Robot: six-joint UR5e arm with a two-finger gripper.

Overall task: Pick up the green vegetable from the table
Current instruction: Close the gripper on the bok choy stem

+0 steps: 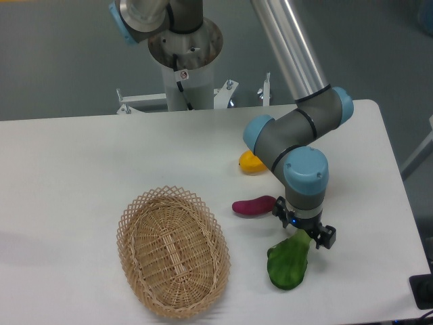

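Observation:
The green vegetable [289,263] lies flat on the white table [81,169] near the front right, dark leaf toward the front, pale stem pointing up to the gripper. My gripper [304,231] points straight down over the stem end. Its black fingers [327,237] stand apart on either side of the stem, so it looks open around it. The wrist hides the fingertips and the tip of the stem.
A magenta sweet-potato piece [254,205] lies just left of the gripper. A yellow-orange piece [250,162] sits behind it, partly hidden by the arm. A woven oval wicker basket [172,249] stands to the left. The table's right edge is close.

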